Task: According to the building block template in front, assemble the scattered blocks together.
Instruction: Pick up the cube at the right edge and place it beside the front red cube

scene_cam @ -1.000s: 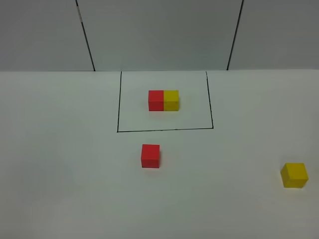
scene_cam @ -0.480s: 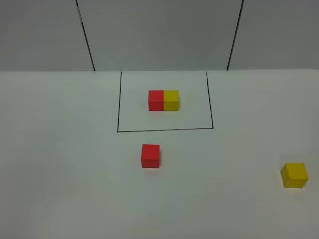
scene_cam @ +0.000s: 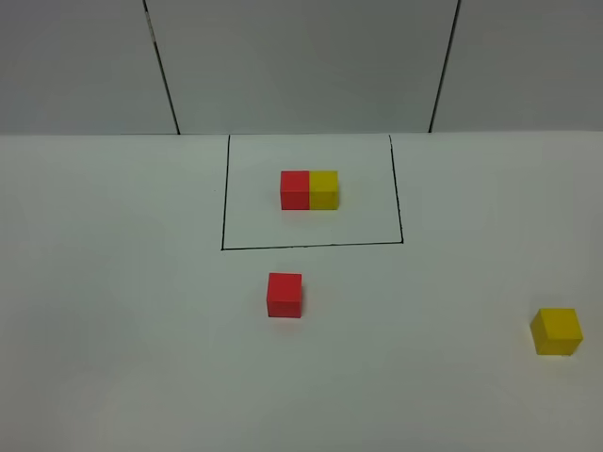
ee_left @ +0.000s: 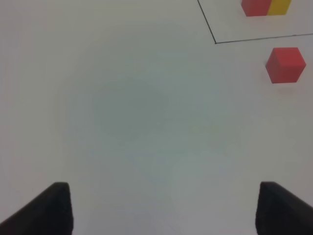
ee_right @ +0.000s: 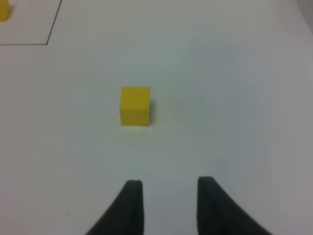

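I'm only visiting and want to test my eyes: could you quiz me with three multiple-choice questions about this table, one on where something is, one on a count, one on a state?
1. Where does the red-yellow bar sit?
A) inside the black-line rectangle
B) outside it, far right
C) on top of another block

2. How many single cubes lie outside the rectangle?
A) one
B) two
C) three

3. How do the red cube and yellow cube stand to each other?
A) stacked
B) pressed together
C) well apart

Answers:
1 A, the black lines frame the bar.
2 B, one red and one yellow.
3 C, bare table lies between them.
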`<control>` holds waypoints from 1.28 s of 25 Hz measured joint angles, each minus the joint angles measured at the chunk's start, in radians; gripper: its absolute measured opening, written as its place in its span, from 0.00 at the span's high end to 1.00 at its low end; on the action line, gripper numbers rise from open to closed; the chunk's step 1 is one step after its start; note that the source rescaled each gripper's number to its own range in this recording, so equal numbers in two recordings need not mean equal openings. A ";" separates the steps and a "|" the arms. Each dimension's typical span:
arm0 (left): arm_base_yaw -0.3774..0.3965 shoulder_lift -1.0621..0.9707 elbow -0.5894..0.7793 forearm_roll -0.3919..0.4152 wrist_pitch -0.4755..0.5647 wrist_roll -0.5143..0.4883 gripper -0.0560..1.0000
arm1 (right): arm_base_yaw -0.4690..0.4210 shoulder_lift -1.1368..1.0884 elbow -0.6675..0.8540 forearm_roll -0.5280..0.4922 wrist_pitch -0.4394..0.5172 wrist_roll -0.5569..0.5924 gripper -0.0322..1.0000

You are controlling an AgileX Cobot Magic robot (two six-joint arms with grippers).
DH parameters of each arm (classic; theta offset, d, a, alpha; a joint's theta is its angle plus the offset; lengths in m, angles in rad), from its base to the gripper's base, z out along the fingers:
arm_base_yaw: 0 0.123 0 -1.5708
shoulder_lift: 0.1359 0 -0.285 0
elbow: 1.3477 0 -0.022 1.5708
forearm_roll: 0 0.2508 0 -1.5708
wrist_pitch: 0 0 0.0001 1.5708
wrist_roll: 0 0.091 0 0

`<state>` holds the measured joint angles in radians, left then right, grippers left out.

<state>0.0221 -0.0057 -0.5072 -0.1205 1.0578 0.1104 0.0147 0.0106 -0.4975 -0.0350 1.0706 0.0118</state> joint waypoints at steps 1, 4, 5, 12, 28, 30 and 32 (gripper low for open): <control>0.000 0.000 0.000 0.000 0.000 0.000 0.26 | 0.000 0.000 0.000 0.000 0.000 0.000 0.97; 0.000 0.000 0.000 0.000 0.000 0.000 0.26 | 0.000 0.000 0.000 0.003 0.000 0.000 0.97; 0.000 0.000 0.000 0.000 0.000 0.000 0.26 | 0.000 0.000 0.000 0.004 0.000 0.000 0.97; 0.000 0.000 0.000 0.000 0.000 0.000 0.26 | 0.000 0.002 0.000 0.028 0.000 0.004 0.80; 0.000 0.000 0.000 0.000 -0.001 -0.001 0.26 | 0.000 0.753 -0.092 0.137 -0.243 -0.075 0.00; 0.000 0.000 0.000 0.000 -0.002 -0.001 0.26 | 0.000 0.916 -0.132 0.157 -0.270 -0.090 0.00; 0.000 0.000 0.000 0.000 -0.002 -0.001 0.26 | 0.000 1.065 -0.195 0.178 -0.294 -0.099 0.00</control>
<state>0.0221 -0.0057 -0.5072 -0.1205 1.0558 0.1093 0.0147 1.0761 -0.6921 0.1434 0.7762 -0.0870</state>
